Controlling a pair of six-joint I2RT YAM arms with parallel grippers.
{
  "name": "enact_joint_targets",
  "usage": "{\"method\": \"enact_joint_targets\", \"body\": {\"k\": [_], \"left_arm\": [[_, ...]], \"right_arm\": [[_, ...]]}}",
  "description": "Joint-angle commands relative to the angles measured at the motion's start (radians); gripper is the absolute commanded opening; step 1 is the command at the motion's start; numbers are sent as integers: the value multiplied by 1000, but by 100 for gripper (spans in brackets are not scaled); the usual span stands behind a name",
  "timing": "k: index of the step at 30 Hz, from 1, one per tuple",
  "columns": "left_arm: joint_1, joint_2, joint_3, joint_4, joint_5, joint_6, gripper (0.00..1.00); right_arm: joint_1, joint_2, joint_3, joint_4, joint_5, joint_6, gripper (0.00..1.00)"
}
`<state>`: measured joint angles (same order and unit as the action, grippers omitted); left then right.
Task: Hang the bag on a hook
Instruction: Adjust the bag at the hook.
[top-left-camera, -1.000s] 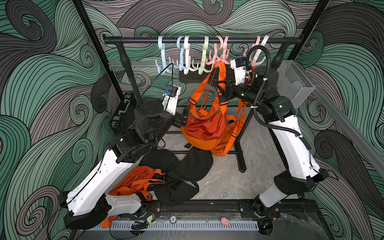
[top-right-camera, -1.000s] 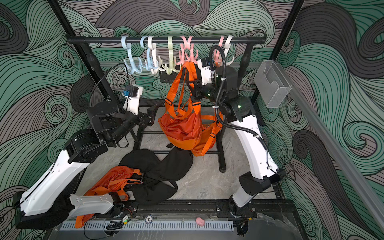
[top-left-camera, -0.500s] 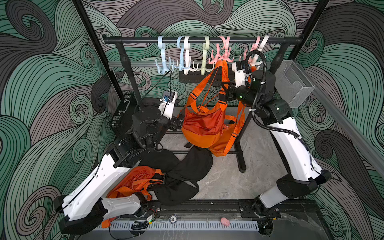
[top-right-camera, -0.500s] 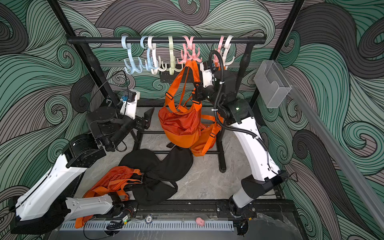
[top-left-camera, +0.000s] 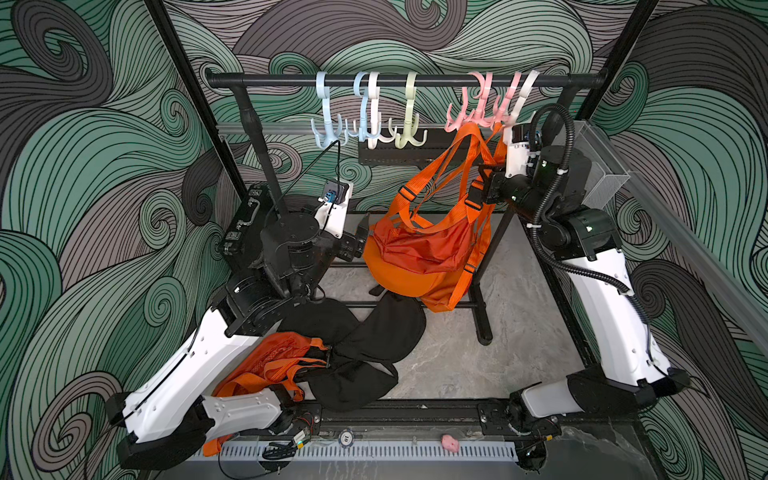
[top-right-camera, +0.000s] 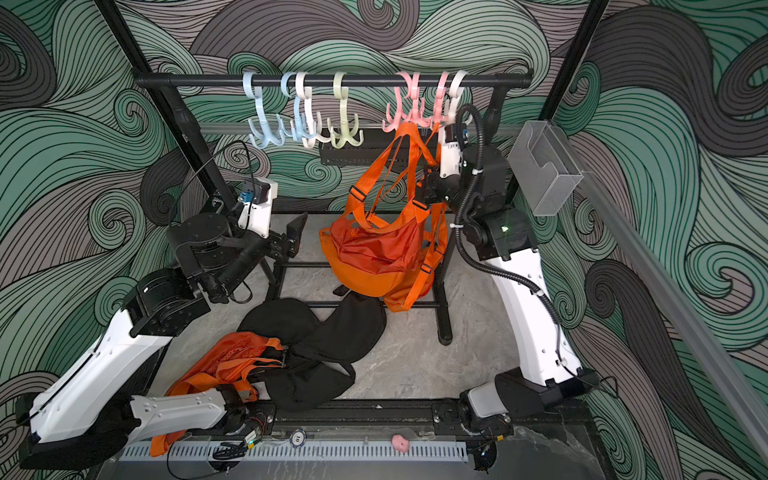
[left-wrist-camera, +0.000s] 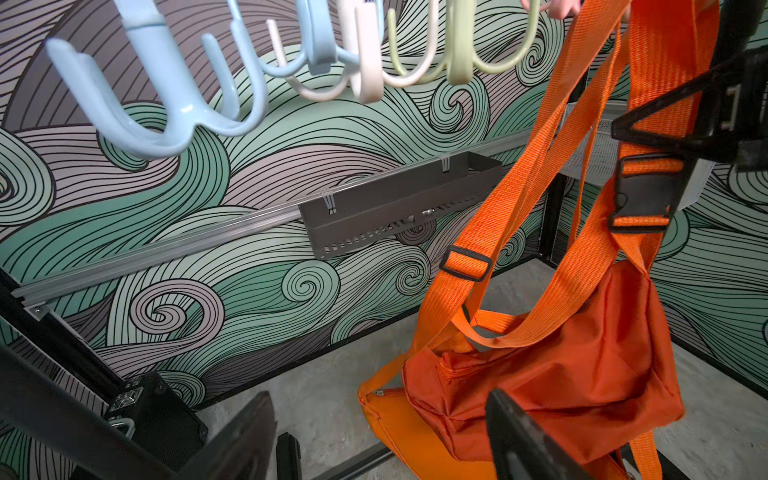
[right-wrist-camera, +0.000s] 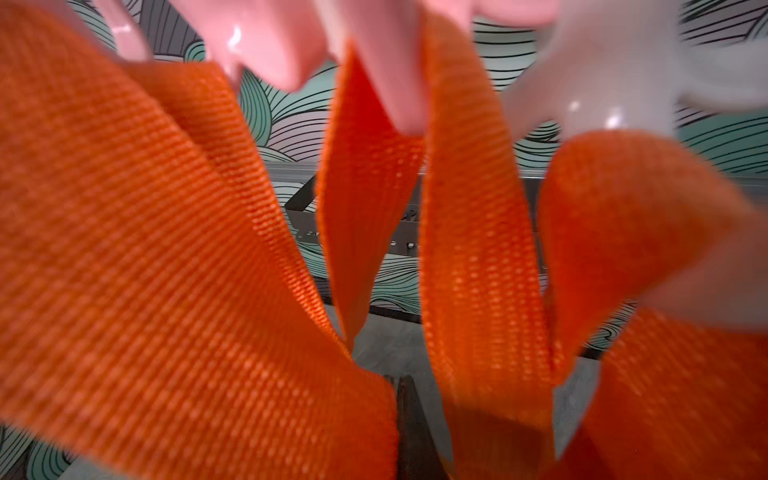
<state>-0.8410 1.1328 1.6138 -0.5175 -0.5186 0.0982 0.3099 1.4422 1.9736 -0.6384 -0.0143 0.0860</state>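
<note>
the bag is off the table and hangs by its strap. the right pincer has its jaws shut tight on that strap, a little below the top of the loop. just above the grip the webbing reaches the prongs of the pink hook. in the right wrist view the orange loops sit right under and between the blurred pink prongs, but whether any loop is truly over a prong i cannot tell. the pink hook hangs from the black rail alongside the other hooks (all of them look free to swing and slide). below the grip the bag's body sags in mid-air, clear of the table. the left pincer hovers just beside that body with its jaws wide apart, holding nothing. further out, a black bag and a second orange bag lie heaped on the table near the left arm's base.

the step in hand, as i judge it, is seating the strap on the hook. the next move calls for carrying the loop over a prong tip and lowering it until the prong takes the weight. only then should the jaws part, and the arm should draw back without dragging the webbing off or setting the hook swinging.
</note>
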Motion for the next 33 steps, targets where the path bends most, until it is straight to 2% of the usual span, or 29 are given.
{"method": "enact_joint_targets", "body": {"k": [1,6,7,10,12,18,22,26,30,33], "left_arm": [[-3,-16,-13,37,-28,25,81],[-3,-22,-40,47,-43,35,82],[-4,-25,-46,47,-47,37,82],[-3,-32,-57,42,-59,38,82],[-3,-37,-68,42,-66,41,82],[-1,-55,-98,47,-96,53,83],[3,-93,-155,80,-150,57,85],[22,-127,-243,117,-208,44,90],[55,-179,-348,138,-245,0,95],[86,-236,-435,181,-276,-31,97]], "right_arm": [[-27,-42,-26,-27,32,1,0],[-28,-51,-34,-27,-60,16,1],[-29,-52,-36,-28,-87,18,6],[-26,-75,-47,-16,-111,29,30],[-22,-105,-66,3,-114,35,42],[23,-191,-98,17,-104,31,57],[147,-277,-127,39,60,-46,62],[352,-324,-216,64,193,-117,64],[592,-360,-459,164,276,-98,65],[706,-335,-643,220,264,-31,66]]}}
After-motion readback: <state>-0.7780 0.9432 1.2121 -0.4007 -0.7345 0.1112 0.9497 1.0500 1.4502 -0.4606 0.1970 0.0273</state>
